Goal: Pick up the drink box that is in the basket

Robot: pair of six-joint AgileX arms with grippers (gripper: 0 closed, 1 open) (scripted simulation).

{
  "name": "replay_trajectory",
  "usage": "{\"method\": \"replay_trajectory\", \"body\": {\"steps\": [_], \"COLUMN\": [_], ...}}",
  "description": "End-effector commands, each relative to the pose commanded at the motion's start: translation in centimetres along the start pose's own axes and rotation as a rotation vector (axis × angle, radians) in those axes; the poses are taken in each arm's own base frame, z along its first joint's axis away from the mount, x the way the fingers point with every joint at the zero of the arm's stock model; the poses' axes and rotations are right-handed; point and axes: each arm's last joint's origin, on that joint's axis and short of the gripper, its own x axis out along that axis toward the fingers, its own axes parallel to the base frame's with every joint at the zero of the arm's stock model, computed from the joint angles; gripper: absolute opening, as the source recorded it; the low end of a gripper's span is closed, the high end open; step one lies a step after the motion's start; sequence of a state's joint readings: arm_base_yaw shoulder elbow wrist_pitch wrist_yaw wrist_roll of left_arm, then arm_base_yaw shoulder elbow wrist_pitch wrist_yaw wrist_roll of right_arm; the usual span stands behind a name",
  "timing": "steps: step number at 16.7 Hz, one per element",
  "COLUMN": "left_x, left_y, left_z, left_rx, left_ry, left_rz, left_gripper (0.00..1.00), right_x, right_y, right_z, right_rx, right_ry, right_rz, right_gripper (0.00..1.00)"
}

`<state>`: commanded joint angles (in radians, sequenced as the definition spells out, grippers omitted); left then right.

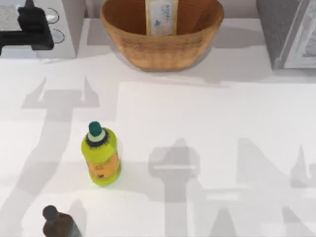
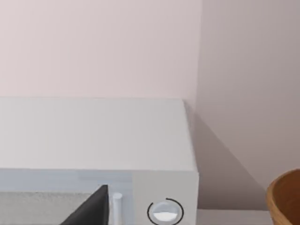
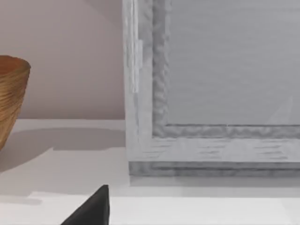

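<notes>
At twelve o'clock on the white table, the tall pale cream drink box stands upright inside the round tan woven wicker basket. A yellow-green bottle stands toward eight o'clock. Whether either claw is released or clenched, I cannot tell.

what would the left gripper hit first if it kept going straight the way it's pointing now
Probably the white microwave: the left wrist view looks straight at its front and top, with a dark fingertip low before it. The basket sits off to the side. Depth is unclear.
</notes>
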<state>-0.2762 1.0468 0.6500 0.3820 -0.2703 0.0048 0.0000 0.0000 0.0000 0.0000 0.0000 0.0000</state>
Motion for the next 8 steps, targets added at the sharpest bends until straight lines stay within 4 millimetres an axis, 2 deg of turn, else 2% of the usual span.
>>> {"method": "replay_trajectory", "body": {"steps": [2, 4, 8], "left_x": [4.3, 8.5, 15.1], "left_y": [-2.6, -5.8, -12.7], "left_z": [0.6, -0.1, -4.6], "left_rx": [-0.008, -0.013, -0.014], "left_ry": [-0.01, -0.016, -0.016], "left_rz": [0.001, 0.001, -0.003], "left_gripper": [1.0, 1.0, 1.0], "right_x": [0.0, 0.0, 0.0], "right_y": [0.0, 0.0, 0.0], "right_z": [0.0, 0.0, 0.0], "right_rx": [0.0, 0.0, 0.0], "right_ry": [0.0, 0.0, 0.0], "right_rz": [0.0, 0.0, 0.0], "right_gripper": [1.0, 1.0, 1.0]}}
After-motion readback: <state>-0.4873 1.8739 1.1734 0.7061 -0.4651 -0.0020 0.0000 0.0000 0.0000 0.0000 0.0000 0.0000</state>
